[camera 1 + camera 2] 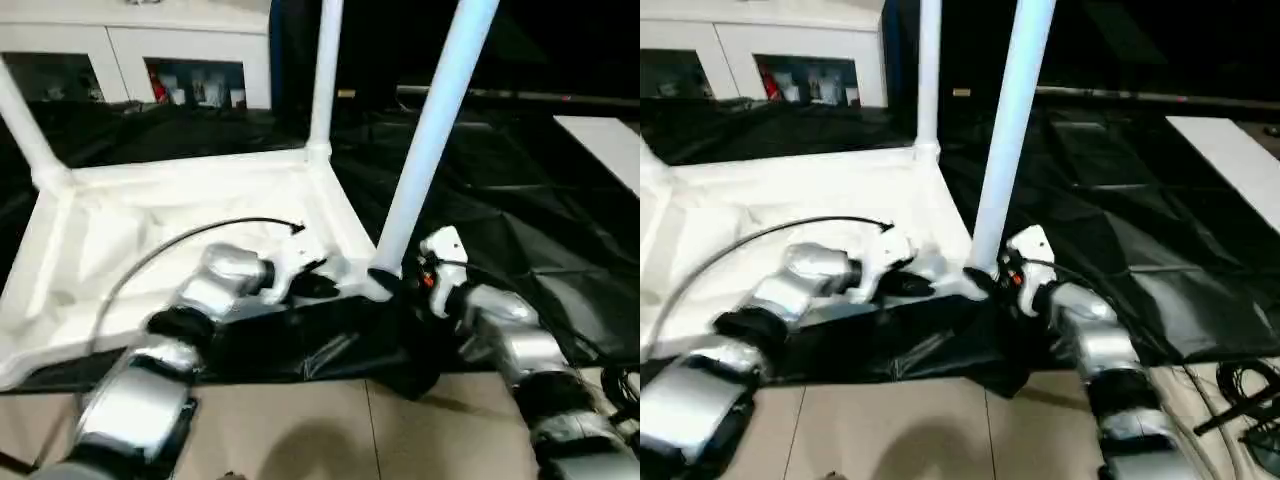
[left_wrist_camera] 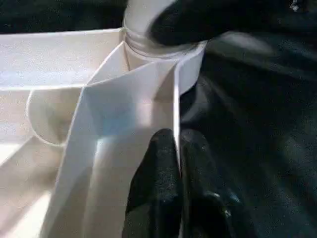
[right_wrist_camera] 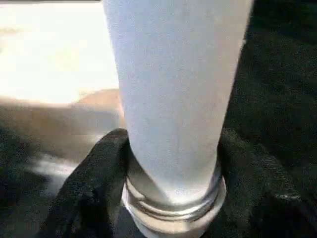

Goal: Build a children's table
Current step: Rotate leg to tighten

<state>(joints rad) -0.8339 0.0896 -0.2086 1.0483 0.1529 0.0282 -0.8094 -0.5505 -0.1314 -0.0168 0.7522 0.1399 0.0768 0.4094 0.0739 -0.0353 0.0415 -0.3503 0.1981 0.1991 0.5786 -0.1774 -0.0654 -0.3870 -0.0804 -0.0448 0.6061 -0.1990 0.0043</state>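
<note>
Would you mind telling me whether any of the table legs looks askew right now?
Yes: the near leg, gripped at its base by the right gripper, leans away from the top, while the far leg stands nearly upright. The left gripper pinches a rib of the top beside that socket.

White table parts on black sheeting

The table top (image 1: pixel 150 215) and its upright legs (image 1: pixel 430 130) are plain white, the near leg tinged pale blue. The sheeting (image 1: pixel 500 200) beneath is glossy black. Both forearms are silver with black joints; the right gripper (image 3: pixel 171 163) has black fingers (image 3: pixel 94 183), with an orange spot by the wrist. The floor (image 1: pixel 300 430) is beige tile; the cabinet (image 1: pixel 150 50) white.
</note>
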